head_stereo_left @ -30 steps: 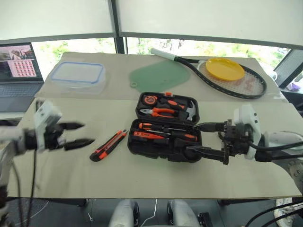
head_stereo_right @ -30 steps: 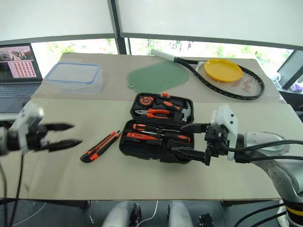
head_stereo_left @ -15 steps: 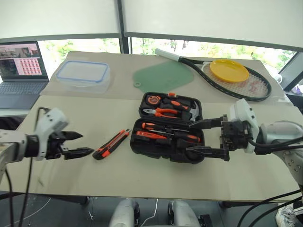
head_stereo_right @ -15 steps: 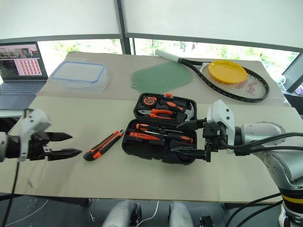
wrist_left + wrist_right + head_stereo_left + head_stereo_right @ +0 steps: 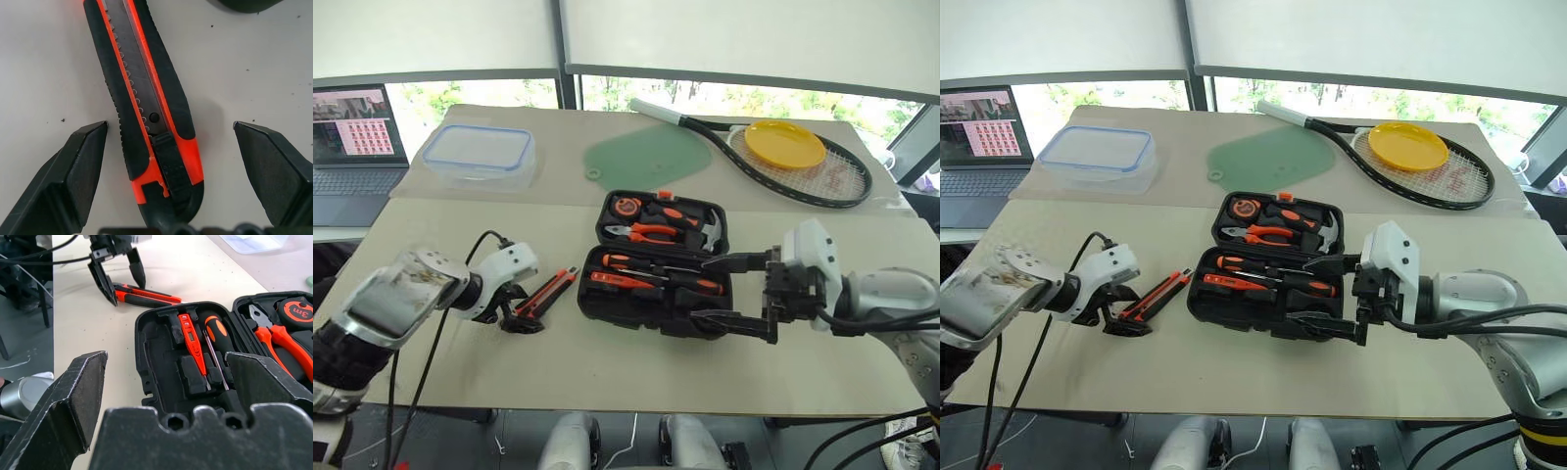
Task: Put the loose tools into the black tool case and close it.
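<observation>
Left gripper stands wide open over the black-and-orange utility knife, one black finger on each side of the handle's butt end and neither touching it. The knife lies flat on the beige table, just beside the near-left corner of the black tool case, its length running slantwise toward the case.

To do this pick well, I judge the gripper should sink until the fingertips nearly meet the tabletop, then close squarely across the knife's narrow width rather than along it. The grip looks better a little further up the body, nearer the middle, so the knife does not tip when lifted. The rubbery black sides should hold well; the black slider is best left unpressed.

The case lies open, its near half holding two black-and-orange-handled screwdrivers and a slim orange screwdriver, its far half the pliers, tape measure and hammer. Empty recesses show at the near end of the front half; which one fits the knife I cannot tell.

Right gripper hangs with its fingers spread at the case's right edge, holding nothing, well placed to steady the case or fold the lid once the knife is seated.
</observation>
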You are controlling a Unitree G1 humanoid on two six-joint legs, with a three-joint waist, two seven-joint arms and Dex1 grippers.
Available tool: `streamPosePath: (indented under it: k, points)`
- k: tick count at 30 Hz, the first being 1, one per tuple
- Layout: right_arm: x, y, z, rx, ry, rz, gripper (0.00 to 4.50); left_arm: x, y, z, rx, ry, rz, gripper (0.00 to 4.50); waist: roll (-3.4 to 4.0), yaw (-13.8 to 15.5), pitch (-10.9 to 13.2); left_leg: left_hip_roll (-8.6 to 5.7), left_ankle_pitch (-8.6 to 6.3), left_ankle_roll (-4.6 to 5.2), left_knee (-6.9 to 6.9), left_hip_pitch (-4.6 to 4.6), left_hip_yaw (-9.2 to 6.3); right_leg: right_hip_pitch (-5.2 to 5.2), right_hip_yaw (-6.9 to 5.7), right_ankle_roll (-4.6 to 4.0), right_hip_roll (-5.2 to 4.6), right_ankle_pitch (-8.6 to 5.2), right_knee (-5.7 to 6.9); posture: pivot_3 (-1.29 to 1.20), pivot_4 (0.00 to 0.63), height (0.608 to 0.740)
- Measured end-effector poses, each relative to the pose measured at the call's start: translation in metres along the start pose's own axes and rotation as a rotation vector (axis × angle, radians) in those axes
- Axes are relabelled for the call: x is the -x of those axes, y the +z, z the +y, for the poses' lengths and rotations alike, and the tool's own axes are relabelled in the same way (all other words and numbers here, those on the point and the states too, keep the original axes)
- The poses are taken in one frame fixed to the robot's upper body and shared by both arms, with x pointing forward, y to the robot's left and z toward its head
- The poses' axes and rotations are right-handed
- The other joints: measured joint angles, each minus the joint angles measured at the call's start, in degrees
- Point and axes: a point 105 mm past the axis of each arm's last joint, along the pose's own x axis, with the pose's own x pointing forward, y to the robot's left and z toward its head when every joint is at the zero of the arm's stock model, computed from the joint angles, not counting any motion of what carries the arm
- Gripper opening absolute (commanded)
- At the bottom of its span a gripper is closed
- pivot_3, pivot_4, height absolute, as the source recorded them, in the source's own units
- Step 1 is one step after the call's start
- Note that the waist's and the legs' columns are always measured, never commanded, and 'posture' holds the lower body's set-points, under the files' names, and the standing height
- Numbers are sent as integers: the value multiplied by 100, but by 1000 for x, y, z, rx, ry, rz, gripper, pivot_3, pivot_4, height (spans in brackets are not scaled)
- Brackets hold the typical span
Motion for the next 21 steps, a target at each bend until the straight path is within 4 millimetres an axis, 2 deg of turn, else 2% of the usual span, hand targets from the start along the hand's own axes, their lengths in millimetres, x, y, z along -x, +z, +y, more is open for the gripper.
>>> streamPosePath:
  k: [1,4,9,10,16,19,21]
  points:
    - [0,0,1,-4,-9,-5,4500,-2,2,1,-7,1,-5,4404,0,19,0,0,0,0,0,3,-1,3,0,0,0,0,1,0,150,738]
    - [-1,1,2,-5,-18,-14,4500,-5,4,2,-25,0,-8,3697,3,40,-2,1,1,0,4,8,-2,8,1,1,-2,1,2,0,150,738]
    - [1,3,3,-1,-30,-22,4500,-9,4,9,-28,27,-17,1880,4,61,-3,2,0,2,5,10,-3,12,1,3,-5,1,1,0,150,738]
    - [1,3,3,-3,-30,-21,4500,-9,4,9,-27,28,-19,1695,5,63,-3,2,0,2,5,10,-3,12,1,3,-5,1,1,0,150,738]
    - [5,3,0,-5,-40,-11,4500,-11,8,14,-7,52,-90,1694,22,114,-13,2,1,3,6,20,-4,17,3,4,-9,1,4,0,150,738]
    - [11,5,-3,-28,-52,-13,4500,-12,38,21,-36,64,-239,1694,-2,160,1,4,6,9,27,-13,-19,7,-10,7,-7,6,3,0,150,738]
    - [13,6,-3,-37,-54,-14,4500,0,69,23,-145,87,-347,1694,-23,165,12,4,5,12,42,-39,-28,-1,-19,10,-5,11,-3,0,150,738]
